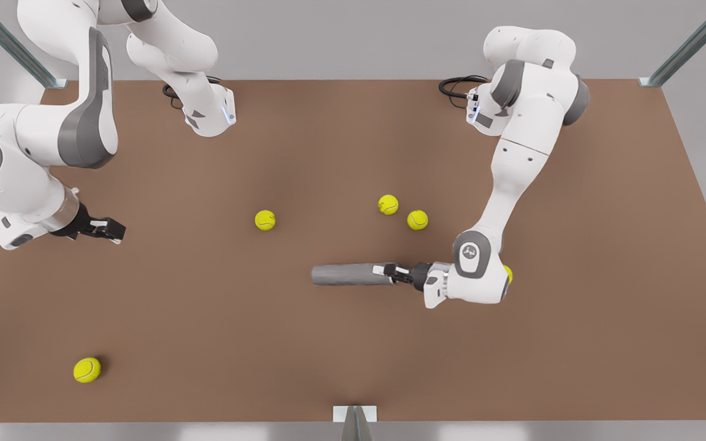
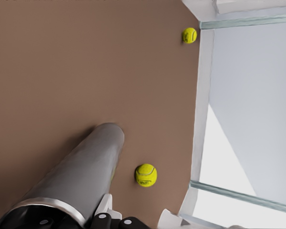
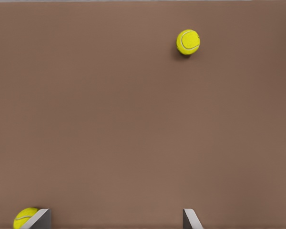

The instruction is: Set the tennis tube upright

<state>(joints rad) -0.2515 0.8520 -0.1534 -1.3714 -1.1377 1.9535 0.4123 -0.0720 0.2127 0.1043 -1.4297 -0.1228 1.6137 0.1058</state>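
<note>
Grey tennis tube [image 1: 347,274] lies flat on table [image 1: 206,318]; my left claw [image 1: 394,273] clamps its rimmed end; my right claw [image 1: 111,229] waits, fingers apart, empty

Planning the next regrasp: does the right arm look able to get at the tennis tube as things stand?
Probably, with a long reach. The right tool hangs open at the front view's left, bare table between it and the tennis tube. The left tool occupies the tube's rim end.
</note>
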